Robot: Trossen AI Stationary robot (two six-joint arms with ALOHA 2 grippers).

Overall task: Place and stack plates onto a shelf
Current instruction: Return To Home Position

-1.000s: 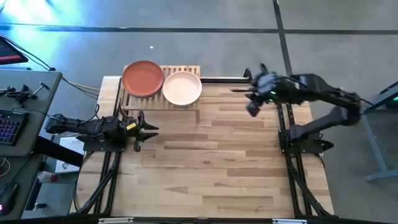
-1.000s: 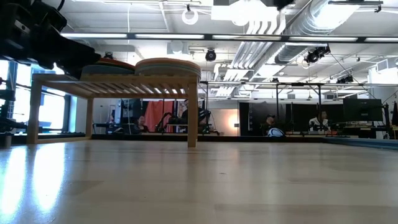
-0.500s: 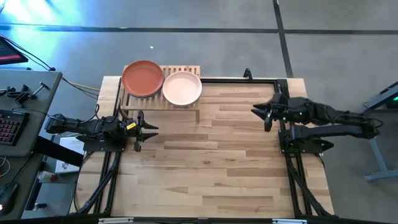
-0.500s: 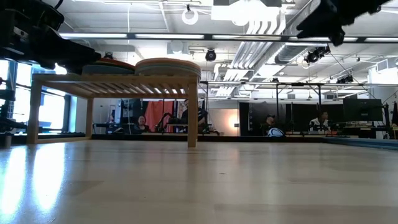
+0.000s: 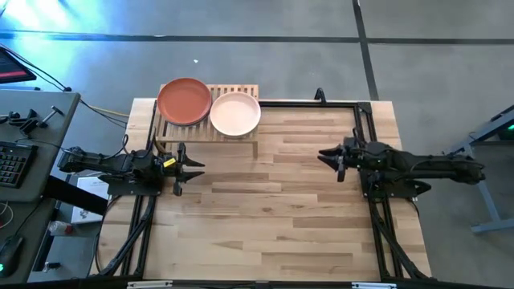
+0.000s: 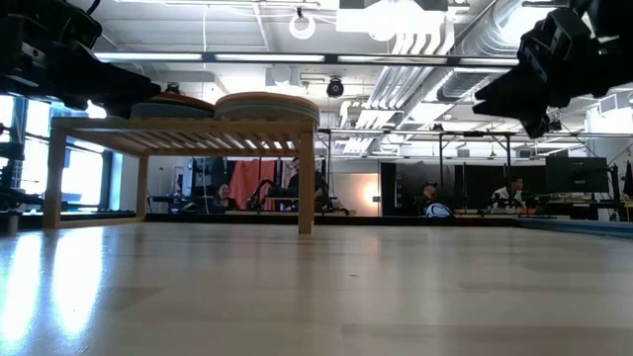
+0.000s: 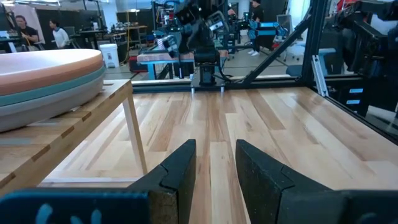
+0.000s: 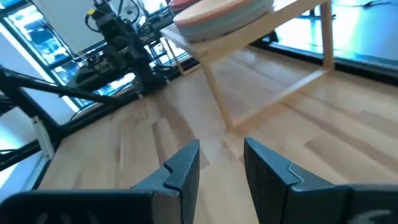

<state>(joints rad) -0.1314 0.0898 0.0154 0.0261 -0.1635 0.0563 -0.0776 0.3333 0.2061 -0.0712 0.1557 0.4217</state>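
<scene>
tabletop (image 5: 265,209) lies open across its middle; only the shelf (image 5: 241,89) with its plates (image 5: 184,101) stands at far left.

Right gripper (image 5: 331,155) has withdrawn (sinking lower) toward the table (image 5: 273,217) edge.

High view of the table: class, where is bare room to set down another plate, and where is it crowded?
The table is bare between the left gripper and the right gripper, and from there to the edge opposite the shelf. The shelf is crowded: the terracotta plate and the pale plate cover nearly all its slats.
</scene>
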